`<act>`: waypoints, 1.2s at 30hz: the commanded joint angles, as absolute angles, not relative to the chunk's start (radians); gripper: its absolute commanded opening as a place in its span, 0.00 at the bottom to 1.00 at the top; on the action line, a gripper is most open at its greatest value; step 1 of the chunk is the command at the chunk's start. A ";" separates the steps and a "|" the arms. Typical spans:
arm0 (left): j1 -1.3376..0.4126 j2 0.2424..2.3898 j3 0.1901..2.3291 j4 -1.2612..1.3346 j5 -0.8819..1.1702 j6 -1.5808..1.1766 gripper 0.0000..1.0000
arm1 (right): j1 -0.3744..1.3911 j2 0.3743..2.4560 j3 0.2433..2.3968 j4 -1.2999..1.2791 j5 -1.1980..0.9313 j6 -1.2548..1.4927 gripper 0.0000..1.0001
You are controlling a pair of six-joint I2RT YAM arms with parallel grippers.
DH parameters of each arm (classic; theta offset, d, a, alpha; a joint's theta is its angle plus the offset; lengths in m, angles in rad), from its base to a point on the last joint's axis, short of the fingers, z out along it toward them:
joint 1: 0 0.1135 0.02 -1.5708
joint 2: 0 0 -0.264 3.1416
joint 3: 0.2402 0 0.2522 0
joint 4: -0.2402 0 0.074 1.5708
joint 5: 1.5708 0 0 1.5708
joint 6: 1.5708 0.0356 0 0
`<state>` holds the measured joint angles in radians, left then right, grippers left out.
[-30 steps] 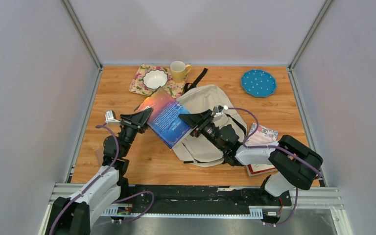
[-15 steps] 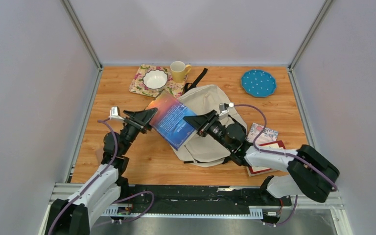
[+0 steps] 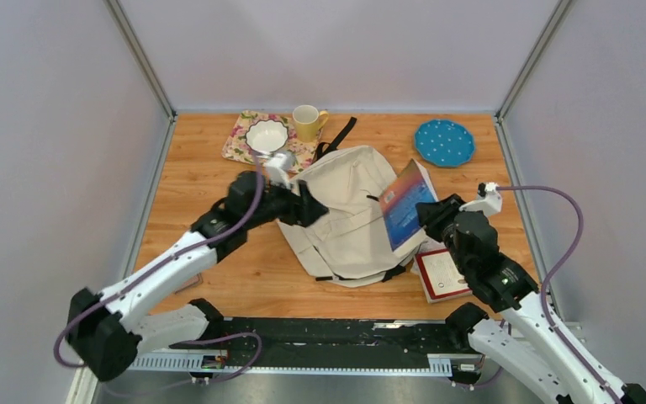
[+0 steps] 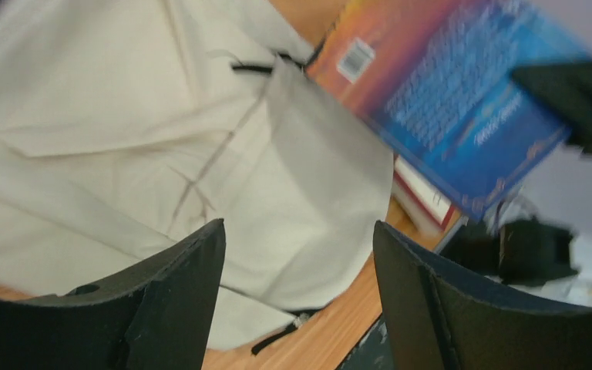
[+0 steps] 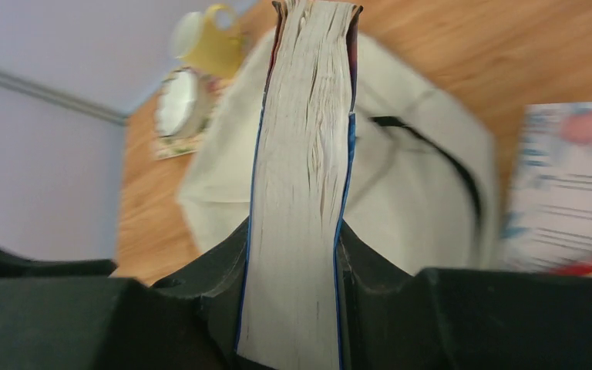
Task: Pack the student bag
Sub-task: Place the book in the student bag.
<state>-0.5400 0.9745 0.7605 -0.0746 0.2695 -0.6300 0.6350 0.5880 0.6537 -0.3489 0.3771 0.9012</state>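
The student bag (image 3: 345, 215), a cream fabric backpack with black straps, lies flat in the middle of the wooden table; it also shows in the left wrist view (image 4: 162, 146) and the right wrist view (image 5: 408, 185). My right gripper (image 3: 431, 212) is shut on a blue and orange book (image 3: 404, 204), holding it tilted above the bag's right edge. The book's page edge fills the right wrist view (image 5: 304, 177). My left gripper (image 3: 313, 207) is open and empty over the bag's left side. The book shows in the left wrist view (image 4: 447, 92).
A flowered mat (image 3: 252, 151) with a white bowl (image 3: 267, 135) and a yellow mug (image 3: 307, 122) stand at the back. A blue dotted plate (image 3: 444, 142) is at the back right. More books (image 3: 444, 273) lie right of the bag.
The left gripper let go of the book and moved right over the bag. The right arm swung the book from the bag's left side to its right edge, tilted up.
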 commanded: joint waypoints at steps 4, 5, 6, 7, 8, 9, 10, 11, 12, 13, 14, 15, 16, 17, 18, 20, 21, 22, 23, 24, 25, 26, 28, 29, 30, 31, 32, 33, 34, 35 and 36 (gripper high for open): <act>-0.951 1.343 1.082 -0.278 0.115 -0.128 0.78 | 0.572 0.509 0.872 -0.664 0.641 0.670 0.00; -0.971 1.418 1.112 -0.287 0.121 -0.105 0.79 | 0.571 0.514 0.890 -0.685 0.653 0.663 0.00; -0.995 1.455 1.138 -0.297 0.118 -0.082 0.79 | 0.569 0.515 0.902 -0.702 0.670 0.646 0.00; -1.032 1.492 1.194 -0.305 0.121 -0.039 0.79 | 0.569 0.514 0.920 -0.722 0.676 0.640 0.00; -1.051 1.562 1.224 -0.320 0.120 -0.020 0.79 | 0.568 0.511 0.926 -0.730 0.681 0.635 0.00; -1.066 1.597 1.250 -0.340 0.117 -0.008 0.79 | 0.569 0.506 0.931 -0.736 0.686 0.629 0.00; -1.075 1.627 1.293 -0.344 0.120 -0.002 0.79 | 0.568 0.503 0.936 -0.741 0.689 0.612 0.00; -1.087 1.684 1.310 -0.348 0.127 -0.002 0.79 | 0.566 0.502 0.943 -0.749 0.692 0.608 0.00; -1.091 1.710 1.325 -0.351 0.144 0.000 0.79 | 0.568 0.500 0.948 -0.755 0.698 0.600 0.00; -1.094 1.732 1.353 -0.350 0.155 -0.002 0.80 | 0.566 0.502 0.951 -0.771 0.710 0.591 0.00; -1.098 1.771 1.364 -0.350 0.166 -0.002 0.80 | 0.566 0.503 0.959 -0.781 0.715 0.588 0.00; -1.101 1.788 1.373 -0.344 0.187 -0.002 0.80 | 0.568 0.499 0.957 -0.785 0.718 0.586 0.00; -1.103 1.801 1.385 -0.338 0.195 -0.002 0.80 | 0.568 0.496 0.956 -0.785 0.715 0.583 0.00; -1.106 1.825 1.391 -0.334 0.205 -0.002 0.80 | 0.568 0.491 0.954 -0.787 0.715 0.578 0.00; -1.109 1.838 1.400 -0.334 0.225 -0.002 0.80 | 0.568 0.488 0.948 -0.787 0.715 0.578 0.00; -1.111 1.865 1.411 -0.331 0.233 -0.002 0.80 | 0.566 0.480 0.946 -0.796 0.718 0.575 0.00; -1.111 1.874 1.413 -0.325 0.235 -0.003 0.80 | 0.566 0.477 0.940 -0.802 0.718 0.577 0.00; -1.114 1.884 1.420 -0.328 0.239 -0.005 0.80 | 0.566 0.471 0.936 -0.804 0.718 0.578 0.00; -1.112 1.897 1.424 -0.331 0.244 -0.006 0.80 | 0.568 0.466 0.936 -0.802 0.715 0.580 0.00; -1.112 1.904 1.425 -0.334 0.258 -0.009 0.80 | 0.566 0.463 0.934 -0.805 0.709 0.583 0.00; -1.112 1.907 1.424 -0.331 0.264 -0.015 0.80 | 0.568 0.457 0.931 -0.805 0.703 0.584 0.00; -1.114 1.910 1.422 -0.331 0.271 -0.018 0.80 | 0.566 0.456 0.930 -0.808 0.703 0.587 0.00; -1.115 1.914 1.419 -0.324 0.290 -0.021 0.79 | 0.568 0.453 0.922 -0.813 0.695 0.592 0.00; -1.117 1.917 1.420 -0.319 0.293 -0.021 0.77 | 0.568 0.449 0.922 -0.815 0.693 0.595 0.00; -1.117 1.921 1.422 -0.322 0.293 -0.021 0.74 | 0.568 0.449 0.919 -0.815 0.692 0.600 0.00; -1.117 1.928 1.424 -0.322 0.295 -0.021 0.72 | 0.568 0.448 0.917 -0.815 0.686 0.606 0.00; -1.117 1.931 1.424 -0.325 0.299 -0.023 0.70 | 0.568 0.448 0.913 -0.815 0.683 0.609 0.00; -1.117 1.934 1.427 -0.327 0.299 -0.025 0.67 | 0.568 0.446 0.911 -0.815 0.680 0.611 0.00; -1.117 1.939 1.427 -0.328 0.299 -0.029 0.64 | 0.568 0.448 0.908 -0.816 0.672 0.615 0.00; -1.117 1.939 1.427 -0.328 0.296 -0.034 0.60 | 0.566 0.448 0.904 -0.815 0.669 0.618 0.00; -1.117 1.940 1.427 -0.328 0.293 -0.035 0.56 | 0.566 0.446 0.902 -0.816 0.661 0.620 0.00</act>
